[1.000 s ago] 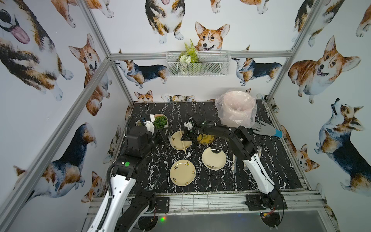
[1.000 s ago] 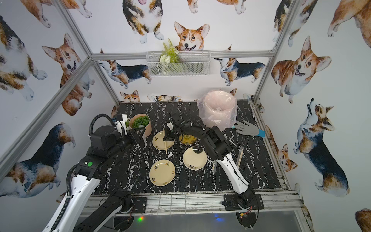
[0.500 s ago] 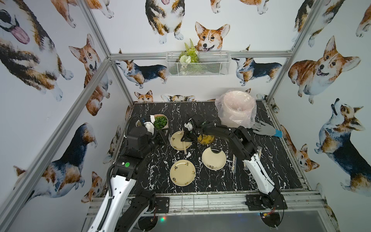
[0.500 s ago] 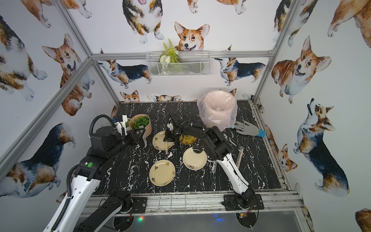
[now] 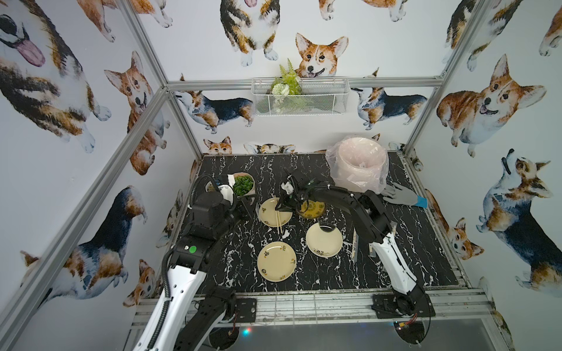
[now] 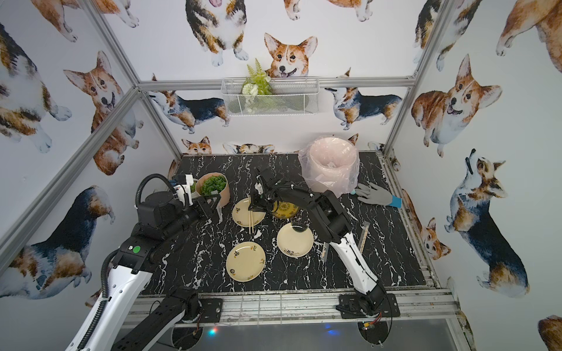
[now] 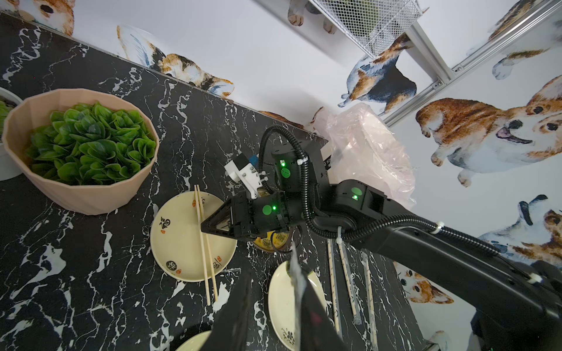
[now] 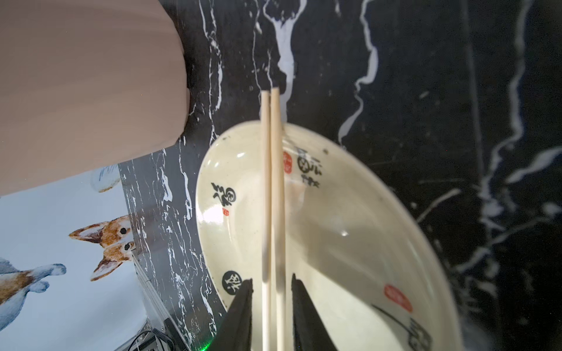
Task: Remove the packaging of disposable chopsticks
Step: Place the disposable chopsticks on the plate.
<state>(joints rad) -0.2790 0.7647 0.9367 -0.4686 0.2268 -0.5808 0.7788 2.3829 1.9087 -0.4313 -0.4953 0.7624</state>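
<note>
Black white-veined marble desk [image 5: 410,243] between corgi-papered walls. Right arm [image 5: 343,197] reaches over a round cream printed plate [image 8: 349,243], jaws spread astride, not touching, the bare pale wooden chopsticks [image 8: 273,197] lying across it. Left arm [image 5: 209,212] has its jaws parted; a clear plastic sleeve [image 7: 296,267] hangs against one.

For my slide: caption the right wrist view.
Open right hand straddles bare chopsticks lying across a cream plate.
</note>
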